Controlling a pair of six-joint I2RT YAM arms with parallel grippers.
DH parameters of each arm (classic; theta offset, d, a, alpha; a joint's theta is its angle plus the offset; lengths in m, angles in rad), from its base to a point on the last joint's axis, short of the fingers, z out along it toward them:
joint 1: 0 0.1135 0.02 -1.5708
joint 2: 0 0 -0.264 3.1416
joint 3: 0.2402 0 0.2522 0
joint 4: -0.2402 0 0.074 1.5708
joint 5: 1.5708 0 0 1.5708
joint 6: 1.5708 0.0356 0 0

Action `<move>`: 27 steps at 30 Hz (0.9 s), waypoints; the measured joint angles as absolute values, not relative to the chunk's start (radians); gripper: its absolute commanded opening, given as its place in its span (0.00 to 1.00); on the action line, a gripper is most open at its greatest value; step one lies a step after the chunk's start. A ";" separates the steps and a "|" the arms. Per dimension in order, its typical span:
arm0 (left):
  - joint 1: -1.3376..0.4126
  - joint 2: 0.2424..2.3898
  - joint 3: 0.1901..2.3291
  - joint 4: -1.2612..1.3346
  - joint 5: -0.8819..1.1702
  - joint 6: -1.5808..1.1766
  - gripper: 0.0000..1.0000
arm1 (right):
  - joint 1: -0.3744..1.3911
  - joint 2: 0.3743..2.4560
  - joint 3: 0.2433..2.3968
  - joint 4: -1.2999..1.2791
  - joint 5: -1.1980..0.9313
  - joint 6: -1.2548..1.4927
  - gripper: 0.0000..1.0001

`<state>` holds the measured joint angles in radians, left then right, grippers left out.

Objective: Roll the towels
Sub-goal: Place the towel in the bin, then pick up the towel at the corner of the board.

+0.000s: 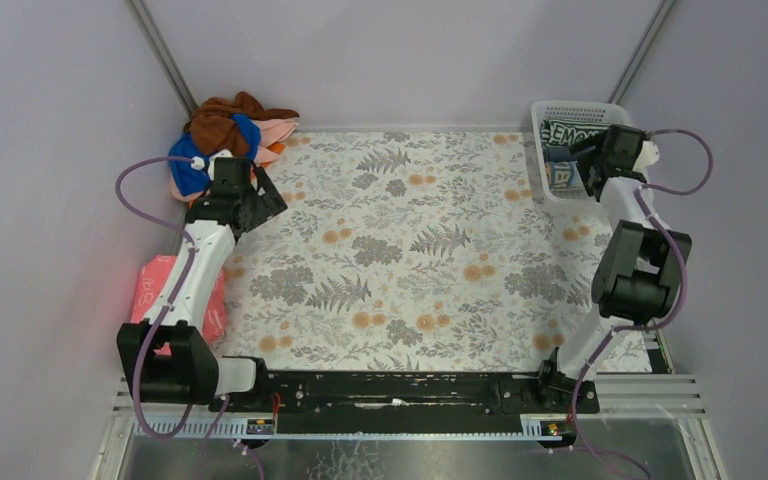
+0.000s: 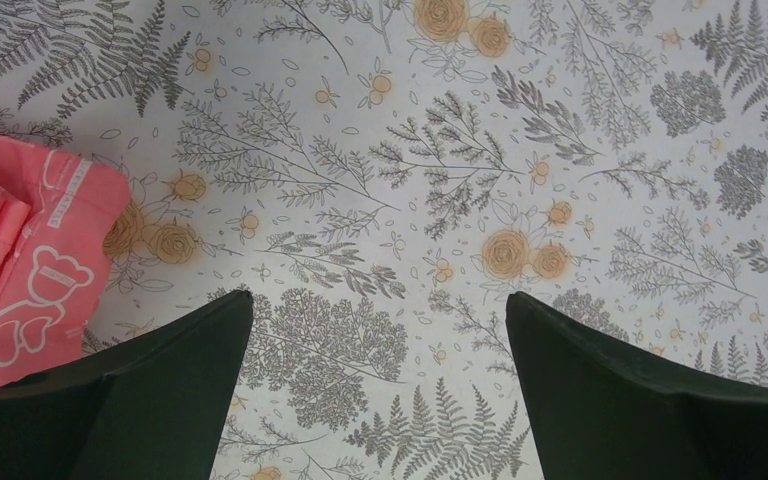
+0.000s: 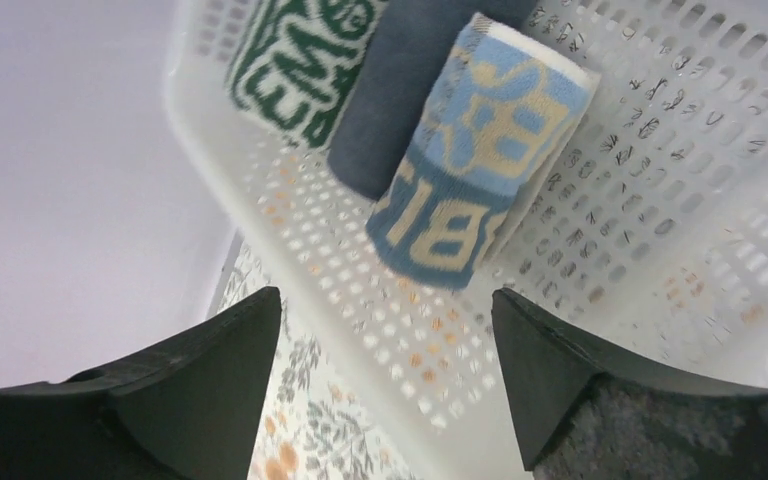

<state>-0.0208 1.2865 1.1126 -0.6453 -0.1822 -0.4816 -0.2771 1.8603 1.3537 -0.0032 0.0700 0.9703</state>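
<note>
Looks down from above on whole tabletop point(image 1: 410, 250); peers close from each wrist; shares 2 o'clock basket point(image 1: 575, 105) with right wrist.

basket point(image 3: 650, 150): perforated glossy white plastic | rolled towels point(image 3: 480, 150): soft woven cloth | tablecloth point(image 2: 440, 150): matt printed fabric

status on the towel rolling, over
Left claw open, empty, over floral cloth. Right claw open above white perforated basket holding three rolled towels. Crumpled brown, blue and pink towel pile untouched, far-left corner. Nothing in the way.
</note>
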 measured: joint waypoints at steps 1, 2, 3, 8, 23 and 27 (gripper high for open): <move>-0.017 1.298 1.118 -0.647 -0.183 -0.485 0.98 | -0.277 1.823 1.346 -0.025 0.063 0.944 0.86; -0.010 1.314 1.130 -0.653 -0.183 -0.490 0.98 | -0.277 1.786 1.339 -0.041 0.052 0.915 0.87; -0.001 1.333 1.145 -0.656 -0.184 -0.495 0.98 | -0.278 1.757 1.332 -0.048 0.037 0.892 0.88; 0.084 1.465 1.281 -0.661 -0.174 -0.545 0.98 | -0.278 1.567 1.203 -0.036 -0.125 0.775 0.89; 0.250 1.929 1.654 -0.440 -0.142 -0.736 0.77 | -0.224 1.445 0.872 0.191 -0.579 0.722 0.99; 0.262 2.101 1.802 -0.384 -0.135 -0.748 0.62 | -0.176 1.457 0.879 0.200 -0.611 0.693 1.00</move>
<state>0.2619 2.1006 1.8023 -0.3840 -0.1352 -0.7475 -0.1761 1.4574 0.8791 0.2001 -0.6109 0.6930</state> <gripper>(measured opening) 0.702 0.993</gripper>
